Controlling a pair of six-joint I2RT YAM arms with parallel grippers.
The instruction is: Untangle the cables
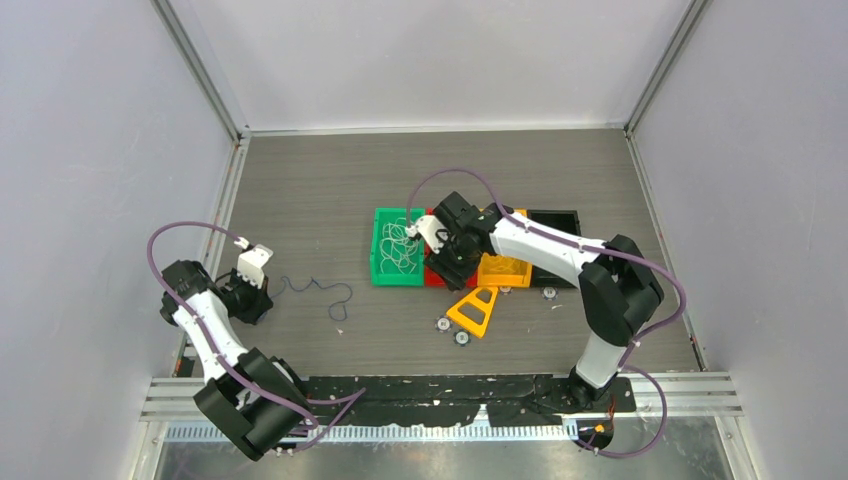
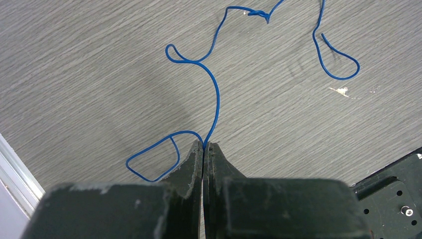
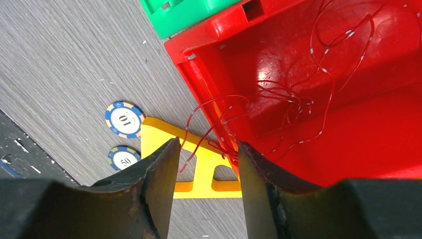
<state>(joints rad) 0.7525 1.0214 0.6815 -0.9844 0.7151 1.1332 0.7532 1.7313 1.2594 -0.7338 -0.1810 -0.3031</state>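
A thin blue cable [image 1: 318, 285] lies in loose curls on the grey table left of the trays. My left gripper [image 1: 268, 284] is shut on one end of it, and in the left wrist view the blue cable [image 2: 217, 94] runs out from between the closed tips [image 2: 204, 145]. A tangle of red cable [image 3: 293, 99] lies in the red tray [image 3: 378, 134], with strands hanging over its near corner. My right gripper [image 3: 208, 147] is open above that corner, with the hanging strands between its fingers. White cables [image 1: 400, 243] lie in the green tray [image 1: 385, 272].
An orange tray [image 1: 503, 270] and a black tray [image 1: 556, 222] stand right of the red one. A yellow triangular frame [image 1: 474, 310] and poker chips [image 1: 442, 324] lie just in front of the trays; the frame [image 3: 164, 132] and the chips [image 3: 124, 119] show under my right gripper.
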